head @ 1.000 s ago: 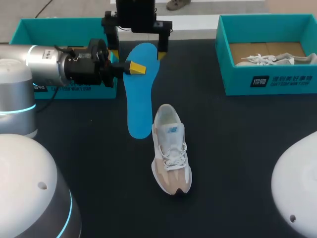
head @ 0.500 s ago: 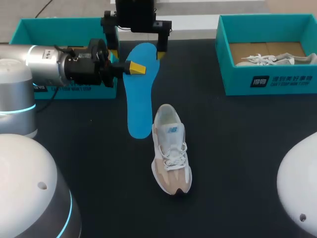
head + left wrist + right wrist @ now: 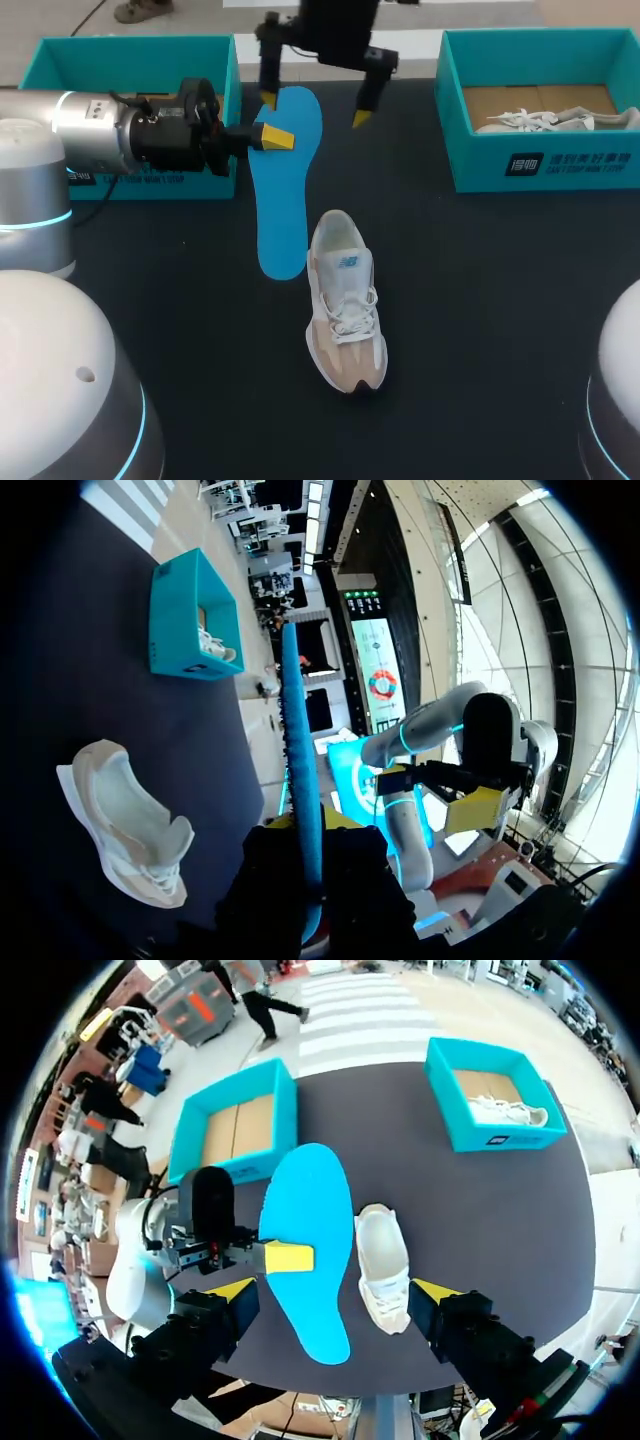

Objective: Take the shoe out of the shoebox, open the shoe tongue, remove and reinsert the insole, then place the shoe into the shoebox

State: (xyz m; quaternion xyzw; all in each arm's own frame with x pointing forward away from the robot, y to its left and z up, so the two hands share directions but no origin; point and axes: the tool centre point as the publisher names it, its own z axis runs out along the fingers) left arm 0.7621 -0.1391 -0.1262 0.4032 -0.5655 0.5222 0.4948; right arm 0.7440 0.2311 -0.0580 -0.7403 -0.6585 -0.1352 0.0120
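My left gripper [image 3: 270,137] is shut on a blue insole [image 3: 285,185], gripping one long edge near its wide end and holding it above the black table. In the left wrist view the insole [image 3: 298,740] runs edge-on between my left gripper's [image 3: 305,830] fingers. A white and beige shoe [image 3: 345,305] lies on the table just beside the insole's lower end, with its laces up. My right gripper [image 3: 314,108] hangs open over the insole's far end, one yellow tip on each side. Looking down from my right gripper [image 3: 333,1292], the insole [image 3: 305,1230] and shoe [image 3: 385,1265] lie side by side.
A teal shoebox [image 3: 60,50] stands at the back left behind my left arm, showing a cardboard floor [image 3: 235,1130]. A second teal shoebox [image 3: 540,165] at the back right holds another white shoe [image 3: 550,120].
My right gripper has shifted to the right over the insole's far end, still open. My left gripper, the insole and the shoe have kept still.
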